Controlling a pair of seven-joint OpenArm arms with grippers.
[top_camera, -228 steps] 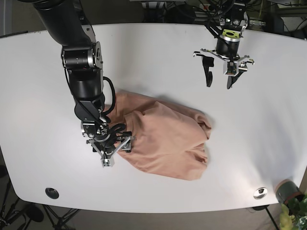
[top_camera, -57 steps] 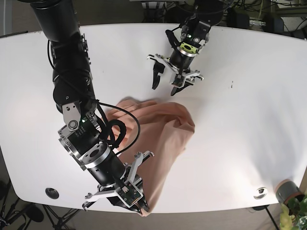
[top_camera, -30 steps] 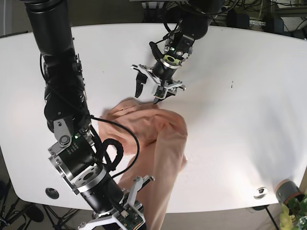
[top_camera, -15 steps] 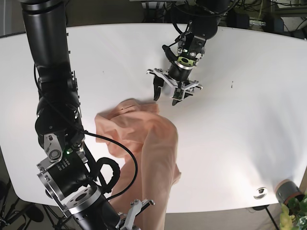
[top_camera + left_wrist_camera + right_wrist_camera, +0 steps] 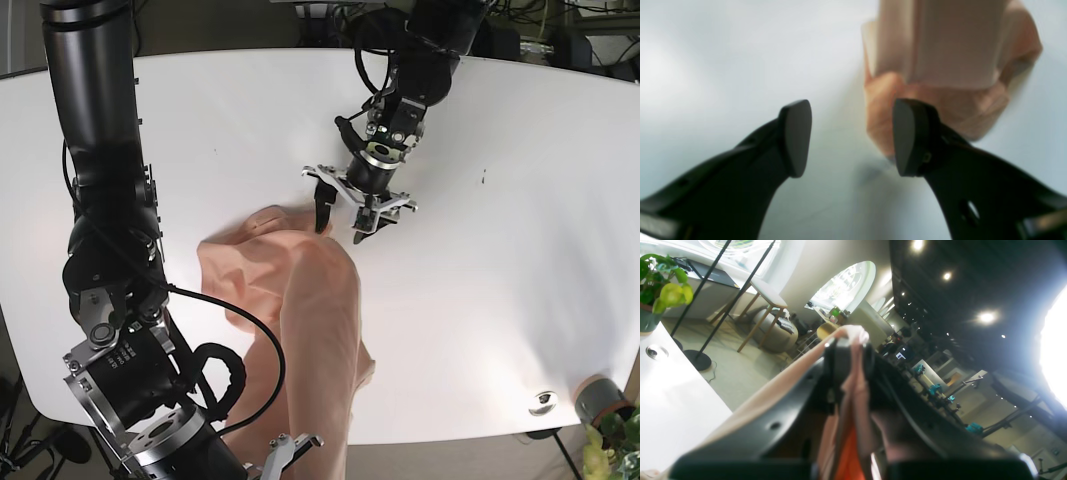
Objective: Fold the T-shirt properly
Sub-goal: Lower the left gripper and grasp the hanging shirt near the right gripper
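Spreading across most of the base view, the white surface (image 5: pixel 520 250) carries the shirt (image 5: pixel 290 270), whose far end lies bunched a little left of the frame's middle while the rest rises in a long band toward the lower edge, drawn up off the surface. That lifted band runs down to the right arm, whose bulk fills the lower left of the base view; its hand is only partly in that frame, but the right wrist view shows the right hand (image 5: pixel 848 350) closed tight on a gathered fold of the fabric, cloth pinched between the black fingers and hanging below them, with the room and ceiling lights behind. The step in hand looks to be lifting and stretching the shirt so it can be laid flat, which must come before any fold. In the upper middle of the base view the left hand (image 5: pixel 338 217) hangs at the shirt's far edge, parted wide and holding nothing; the left wrist view shows bare surface between its fingers (image 5: pixel 796 136) and the cloth's edge just past the right-hand one. The next move likely calls for the left hand to shift toward the cloth, drop lower and close on that edge, so both can pull the shirt taut.
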